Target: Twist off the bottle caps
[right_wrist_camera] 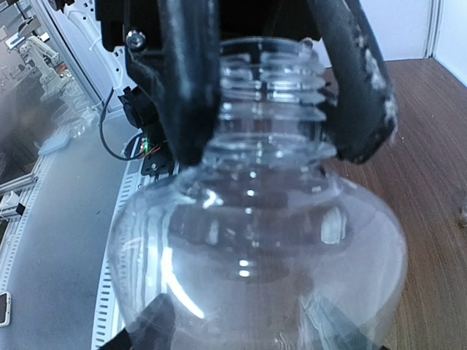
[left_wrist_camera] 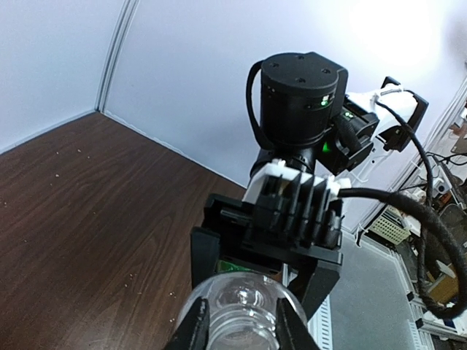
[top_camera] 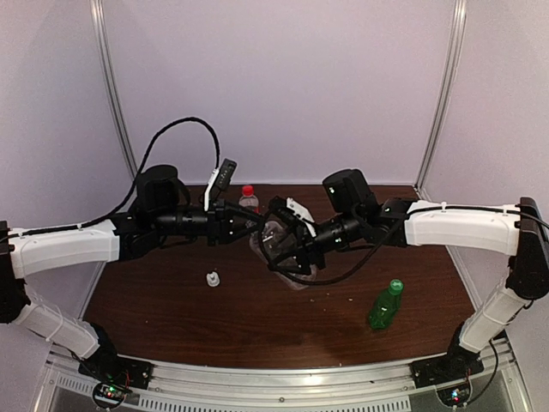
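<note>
Top external view: both arms meet in mid-air above the table (top_camera: 171,326); they share one clear bottle (right_wrist_camera: 255,240)
Left tool (left_wrist_camera: 244,328): closed to neck width; its fingers (right_wrist_camera: 190,80) lie against the bare threads on either side; no cap sits between them
Right tool (top_camera: 288,250): opening around the round body of the clear bottle, under the left tool; its fingers show only dimly at the bottom of the right wrist view
White cap (top_camera: 212,278): already off; it stands on the table below the left tool, towards the arm bases, touching nothing
Red cap (top_camera: 249,190): screwed on its upright bottle, just beyond the left tool
Green cap (top_camera: 395,285): screwed on the green bottle (top_camera: 383,311), which lies on the table well apart from the right tool, on its near side
Handling: the caps look small, light and stiff; the bottles look thin-walled and glossy, likely to dent or slip under a hard squeeze
Where to hold: one tool across the body at its widest part; the other pinching the cap squarely across its sides
Progress: one of three caps is off, by my judgement
</note>
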`<state>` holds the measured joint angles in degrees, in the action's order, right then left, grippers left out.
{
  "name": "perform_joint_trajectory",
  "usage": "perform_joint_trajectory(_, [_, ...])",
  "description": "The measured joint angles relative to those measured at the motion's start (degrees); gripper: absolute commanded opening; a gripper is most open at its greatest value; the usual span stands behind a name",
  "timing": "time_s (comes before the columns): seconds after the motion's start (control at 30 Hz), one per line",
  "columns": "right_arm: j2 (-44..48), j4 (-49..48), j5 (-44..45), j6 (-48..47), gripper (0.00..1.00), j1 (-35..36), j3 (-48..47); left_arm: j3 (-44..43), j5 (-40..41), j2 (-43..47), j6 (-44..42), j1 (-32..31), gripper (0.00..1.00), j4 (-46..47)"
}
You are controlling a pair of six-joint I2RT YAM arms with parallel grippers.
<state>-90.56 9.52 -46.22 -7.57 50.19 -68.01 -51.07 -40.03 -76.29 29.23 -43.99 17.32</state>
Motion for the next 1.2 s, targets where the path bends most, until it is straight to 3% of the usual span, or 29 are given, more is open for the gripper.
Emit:
perform_joint_trajectory(0.13, [0.0, 0.1, 2.4, 0.5, 0.68, 0.2, 0.0, -0.1, 0.9, 0.3, -0.9, 0.0, 0.0, -0.7])
perform_joint_trajectory(0.53, [0.0, -0.5, 10.0, 0.4, 0.99, 0.5, 0.0, -0.1, 8.2, 4.5, -3.8, 0.8, 0.0, -8.9])
perform_joint_trajectory(0.87, [0.0, 0.1, 17.0, 1.6, 1.0, -1.0, 0.0, -6.1, 31.1, 8.2, -11.1, 4.7, 0.0, -28.4])
perform_joint_trajectory(1.2, [0.0, -0.2, 24.1, 5.0, 1.0, -2.8, -0.1, -6.6, 42.6, 2.9, -12.9, 12.9, 0.0, -32.9])
